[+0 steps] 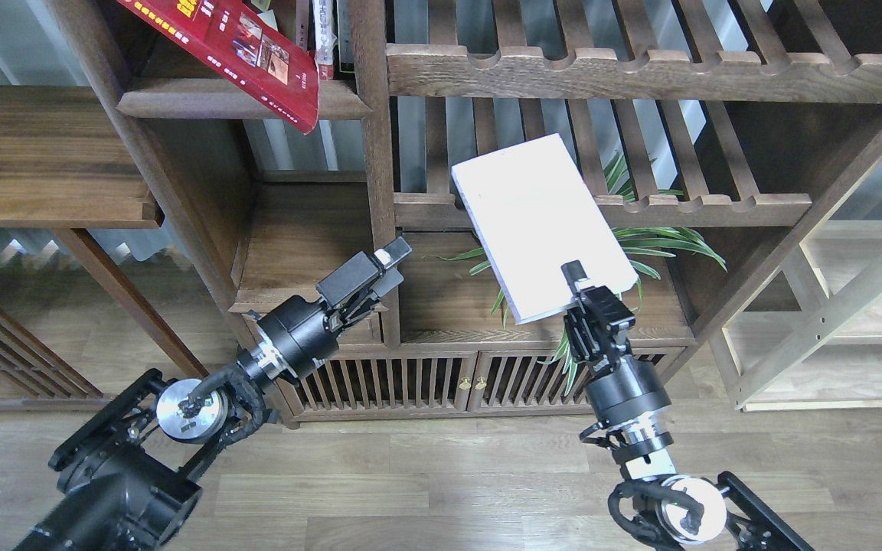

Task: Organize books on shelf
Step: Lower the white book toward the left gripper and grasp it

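our right hand point(577, 282) is clamped on the lower edge of the thick white book point(542, 223), holding it up in the air, tilted, with its broad blank face toward us. the book hangs in front of the potted plant point(640, 245), hiding the pot and most of the leaves, and its top corner overlaps the scalloped rail of the slatted rack point(717, 205) behind the plant. our left hand point(389, 262) holds nothing; it sits to the left of the plant, just in front of the bookcase's upright post point(374, 153), and we cannot tell whether its fingers are parted. the dark red book point(234, 46) lies slanted on the shelf point(219, 99), far up and left of the plant, with its lower corner sticking out past the shelf's rounded front edge. a few upright spines point(324, 38) stand just beside it.
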Robot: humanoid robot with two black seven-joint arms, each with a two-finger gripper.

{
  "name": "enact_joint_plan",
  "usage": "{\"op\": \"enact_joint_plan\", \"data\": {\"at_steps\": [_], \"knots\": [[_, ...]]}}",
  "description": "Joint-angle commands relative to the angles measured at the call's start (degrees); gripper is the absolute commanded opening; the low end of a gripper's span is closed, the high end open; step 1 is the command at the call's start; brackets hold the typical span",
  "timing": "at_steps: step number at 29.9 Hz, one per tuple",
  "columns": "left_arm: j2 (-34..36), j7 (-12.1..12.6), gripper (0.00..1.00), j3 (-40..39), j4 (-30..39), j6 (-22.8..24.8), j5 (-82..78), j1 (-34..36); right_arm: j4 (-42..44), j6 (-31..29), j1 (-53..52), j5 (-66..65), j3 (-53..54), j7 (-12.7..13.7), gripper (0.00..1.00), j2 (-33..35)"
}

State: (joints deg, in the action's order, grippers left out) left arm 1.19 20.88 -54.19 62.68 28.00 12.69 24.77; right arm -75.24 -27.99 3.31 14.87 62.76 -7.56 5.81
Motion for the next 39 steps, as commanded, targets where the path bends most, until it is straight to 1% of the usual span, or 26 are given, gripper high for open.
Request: {"op": "enact_joint_plan", "data": {"at_steps": [1,15,20,22,24,28,31,34,39], "knots": [[-0.40,0.13,0.99,0.75,0.25,0.00,1.98,-0.24,0.00,-0.01,-0.06,-0.02,-2.20,0.01,0.05,-0.10],[-0.14,0.13,0.98,3.39,-0.72,0.00,4.45,-0.68,-0.26,-0.01,0.03,-0.28,-7.91,-0.08,0.05,-0.28],[-0.31,0.04,0.91,3.48,-0.55,0.00,4.45,-2.79,-0.26,-0.01,0.12,-0.37,-9.50,-0.08,0.05,0.16],[-0.31,0.13,0.91,3.56,-0.46,0.00,4.45,-2.88,-0.26,-0.01,0.12,-0.54,-9.76,-0.08,0.05,0.16],[-0.31,0.21,0.88,3.57,-0.46,0.00,4.36,-2.79,-0.26,-0.01,0.12,-0.63,-10.29,-0.08,0.05,0.16],[-0.14,0.30,0.76,4.27,-0.28,0.00,4.36,-2.71,-0.26,-0.01,0.21,-0.72,-10.64,-0.08,0.05,0.25],[-0.05,0.30,0.74,4.88,-0.28,0.00,4.36,-2.62,-0.26,-0.01,0.21,-0.72,-10.64,-0.08,0.05,0.34],[0.04,0.39,0.62,5.24,-0.28,0.00,4.36,-2.62,-0.26,-0.01,0.21,-0.72,-10.73,-0.08,0.05,0.43],[0.04,0.30,0.49,5.24,-0.28,0.00,4.36,-2.44,-0.26,-0.01,0.47,-0.72,-10.64,-0.08,0.05,0.69]]}}
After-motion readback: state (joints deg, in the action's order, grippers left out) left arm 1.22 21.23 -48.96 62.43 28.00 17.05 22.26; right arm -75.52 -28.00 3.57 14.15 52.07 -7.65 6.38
